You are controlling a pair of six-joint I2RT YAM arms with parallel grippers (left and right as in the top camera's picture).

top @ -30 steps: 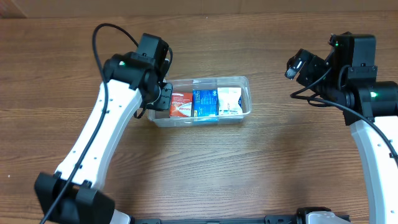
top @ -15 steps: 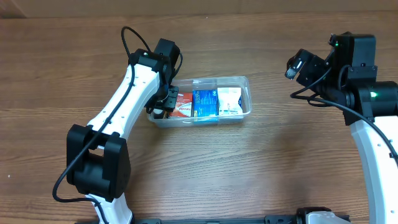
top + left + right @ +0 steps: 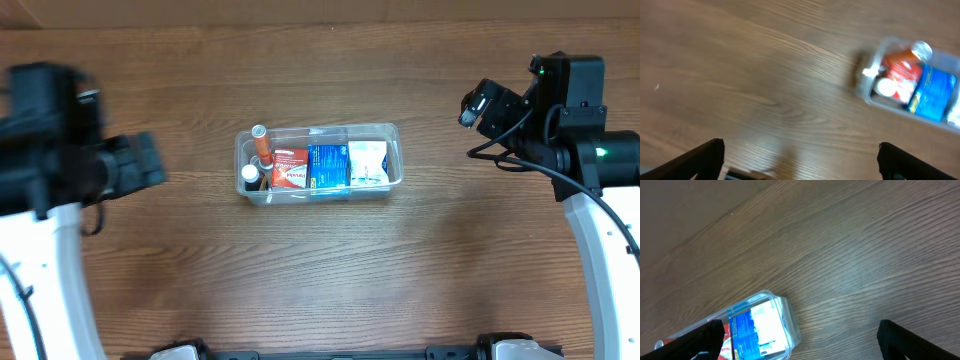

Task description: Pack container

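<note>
Well, the left hand [image 3: 800,161] hangs far out at the left, blurred in the overhead view, its fingers spread wide and holding nothing. A fast swing inward could clip the container [image 3: 398,150]. That clear bin sits mid-surface, well apart from both arms, and looks light enough to skid if nudged. At its left end an orange-capped bottle [image 3: 260,133] pokes up at the rim and might topple out. To its right lie a red packet [image 3: 290,168], a blue packet [image 3: 328,165] and a white packet [image 3: 368,162]. The right hand [image 3: 800,341], likewise spread and empty, hovers off to the right. The surface [image 3: 330,270] is brown woodgrain — of the room, only a pale strip [image 3: 300,8] shows along the far edge.
</note>
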